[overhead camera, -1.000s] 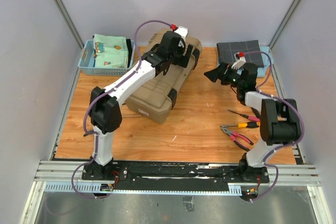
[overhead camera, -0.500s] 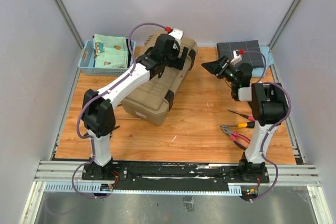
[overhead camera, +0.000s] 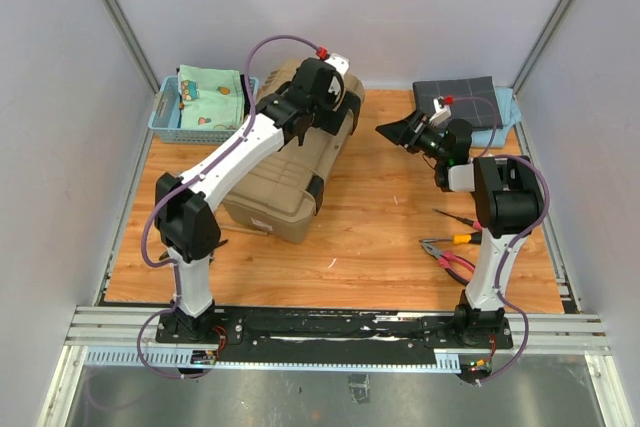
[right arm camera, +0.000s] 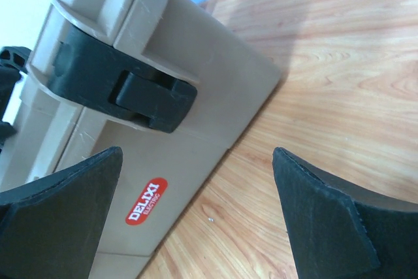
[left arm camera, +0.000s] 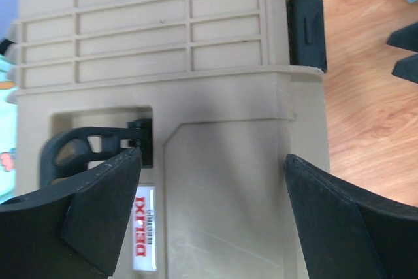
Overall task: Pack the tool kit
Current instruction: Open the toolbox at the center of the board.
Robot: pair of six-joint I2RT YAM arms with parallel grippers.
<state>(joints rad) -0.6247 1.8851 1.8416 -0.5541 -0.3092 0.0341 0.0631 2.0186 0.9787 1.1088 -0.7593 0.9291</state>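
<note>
The tan toolbox (overhead camera: 280, 187) now sits further left on the counter (overhead camera: 380, 237) than a second ago, with the left tool (left arm camera: 209, 161) spread open over its lid. The right tool (overhead camera: 392, 133), fingers apart, has swung nearer the toolbox's latched side.

Toolbox (left arm camera: 222, 31): tan plastic, matt, ribbed
Latch (right arm camera: 124, 89): black plastic, matt
Label (right arm camera: 146, 200): red, glossy
Table (right arm camera: 339, 76): wood grain, smooth
Basket (overhead camera: 190, 134): blue plastic

wooden table (overhead camera: 380, 222) | tan toolbox (overhead camera: 280, 187) centre-left | blue basket (overhead camera: 168, 117) far-left corner | pliers (overhead camera: 447, 255), screwdrivers (overhead camera: 462, 219) near-right
</note>
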